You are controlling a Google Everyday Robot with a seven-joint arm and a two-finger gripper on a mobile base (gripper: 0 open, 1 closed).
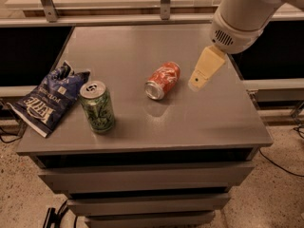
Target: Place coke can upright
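The coke can (163, 80), red-orange with white script, lies on its side near the middle of the grey table top (142, 42), its silver top facing the front left. My gripper (199, 80) hangs from the white arm at the upper right. It is just to the right of the can, above the table, and holds nothing. One cream finger (206, 68) shows, pointing down and left.
A green patterned can (97, 106) stands upright at the front left. A blue chip bag (47, 99) lies at the left edge, partly overhanging. The table has drawers below its front edge. A rail runs behind the table.
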